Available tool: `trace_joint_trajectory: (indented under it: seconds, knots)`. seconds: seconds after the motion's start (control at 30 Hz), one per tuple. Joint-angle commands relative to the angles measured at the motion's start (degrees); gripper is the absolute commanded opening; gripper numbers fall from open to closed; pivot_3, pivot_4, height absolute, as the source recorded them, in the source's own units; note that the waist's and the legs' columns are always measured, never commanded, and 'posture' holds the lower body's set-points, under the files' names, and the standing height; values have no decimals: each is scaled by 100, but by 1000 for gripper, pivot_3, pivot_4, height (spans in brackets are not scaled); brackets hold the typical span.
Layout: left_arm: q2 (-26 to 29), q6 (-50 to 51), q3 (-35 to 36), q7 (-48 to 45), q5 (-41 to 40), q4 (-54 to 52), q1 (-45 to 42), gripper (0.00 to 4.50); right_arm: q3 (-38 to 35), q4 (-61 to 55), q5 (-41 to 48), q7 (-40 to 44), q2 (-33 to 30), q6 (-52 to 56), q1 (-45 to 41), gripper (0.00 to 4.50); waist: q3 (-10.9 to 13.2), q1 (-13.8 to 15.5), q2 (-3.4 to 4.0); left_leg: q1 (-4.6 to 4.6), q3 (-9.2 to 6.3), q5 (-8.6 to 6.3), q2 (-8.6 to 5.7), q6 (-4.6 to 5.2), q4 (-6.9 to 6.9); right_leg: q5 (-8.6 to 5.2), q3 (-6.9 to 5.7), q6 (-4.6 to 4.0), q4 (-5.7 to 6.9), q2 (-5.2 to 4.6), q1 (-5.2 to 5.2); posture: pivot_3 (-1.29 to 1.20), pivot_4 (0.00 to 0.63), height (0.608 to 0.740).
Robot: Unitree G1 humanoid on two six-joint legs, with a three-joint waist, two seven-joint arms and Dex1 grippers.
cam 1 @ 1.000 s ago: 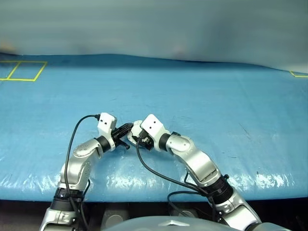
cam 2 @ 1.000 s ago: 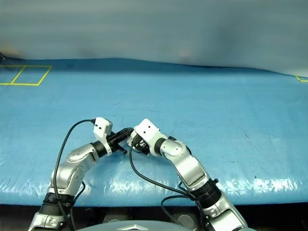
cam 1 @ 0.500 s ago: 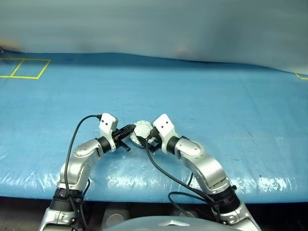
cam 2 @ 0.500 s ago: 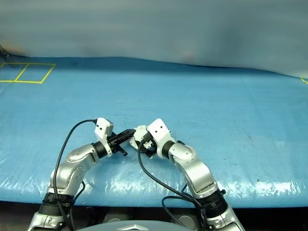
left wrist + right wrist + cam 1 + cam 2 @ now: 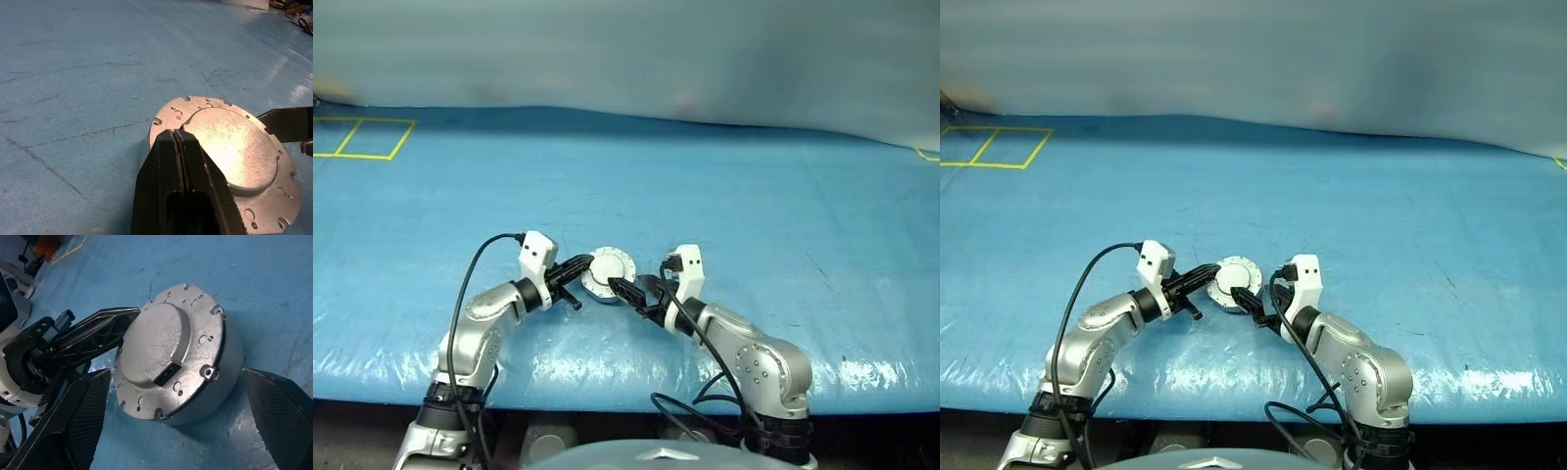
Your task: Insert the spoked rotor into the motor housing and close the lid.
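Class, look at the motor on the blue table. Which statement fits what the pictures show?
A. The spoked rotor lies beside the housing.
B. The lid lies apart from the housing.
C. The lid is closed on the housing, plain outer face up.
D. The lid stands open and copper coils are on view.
C: the lid sits flat on the motor housing, raised centre circle up, no coils on view.

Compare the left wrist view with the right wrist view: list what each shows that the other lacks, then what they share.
Left wrist view: the left gripper from behind, jaws shut, pressing on the lid.

Right wrist view: the right gripper with open jaws flanking the motor housing, its grey side wall, and a small rectangular slot in the lid's raised centre.

Both: the closed lid on the blue table.
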Motion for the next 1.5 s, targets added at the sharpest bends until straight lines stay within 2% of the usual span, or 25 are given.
trace_joint_trajectory:
  seconds: [0.03,0.2,0.37,0.63,0.73,0.9,0.97,1.03,1.1,1.3,1.4,1.5]
  knots:
    - [-40,-52,-91,-87,-21,-87,-45,0,-507,167,771,-350,911,339,-46,4468,1,0,1,0,0,0,0,0,0,0,0,0,0,0,-1,0,150,740]
    - [-31,-71,-71,-83,-7,-94,-25,0,-1010,757,1829,-1035,1179,711,-141,4468,-1,-5,0,-2,0,0,1,1,0,0,0,0,1,0,-3,0,150,740]
    - [-22,-79,-69,-78,12,-104,-7,0,-942,1343,2651,-1479,1147,711,-234,4468,-4,-45,-3,3,0,0,2,1,0,0,0,0,1,1,2,0,150,740]
    - [-7,-90,-28,-57,12,-168,54,0,-764,1944,3731,-2035,1001,135,-390,4468,-5,-170,-1,8,-1,0,3,3,-1,0,0,0,2,2,6,0,150,740]
    - [0,-102,-23,-42,26,-182,76,0,-713,2049,4193,-2159,838,7,-300,3842,-4,-173,-1,7,0,0,3,3,-1,0,0,0,2,2,5,0,150,740]
    - [12,-106,-20,-28,30,-203,105,0,-534,2080,4548,-2362,579,-38,-132,2196,0,-186,7,-3,-1,0,3,4,-4,-1,0,-1,2,2,-5,0,150,740]
    - [8,-102,-22,-26,39,-203,114,0,-446,2062,4623,-2446,493,-47,-74,1818,0,-186,7,-3,-1,0,3,5,-5,-1,1,-1,3,3,-7,0,150,740]
    - [-4,-94,-18,-27,48,-196,118,0,-372,2045,4694,-2500,443,-81,-34,1709,1,-181,7,-3,-1,0,4,5,-4,-1,0,-2,3,4,-6,0,150,740]
    - [-14,-90,-12,-27,56,-195,124,0,-306,2038,4750,-2556,407,-131,-19,1264,2,-186,10,-10,-1,0,3,5,-2,-1,1,-1,3,3,-12,0,150,740]
    - [-106,-45,69,78,-8,-266,137,0,-137,2013,4764,-2703,323,-296,-27,1239,2,-186,10,-10,-1,1,5,6,-1,-1,1,-1,4,5,-13,0,150,740]
    - [-201,815,285,656,-162,-552,134,0,-113,2032,4744,-2690,285,-384,-14,1238,2,-185,9,-10,-1,1,5,6,1,0,1,-1,4,5,-12,0,150,740]
    - [-349,1172,613,807,-557,-767,174,0,-95,1994,4797,-2657,279,-500,10,1237,2,-192,10,-9,-2,2,6,8,3,0,1,1,7,5,-11,0,150,740]
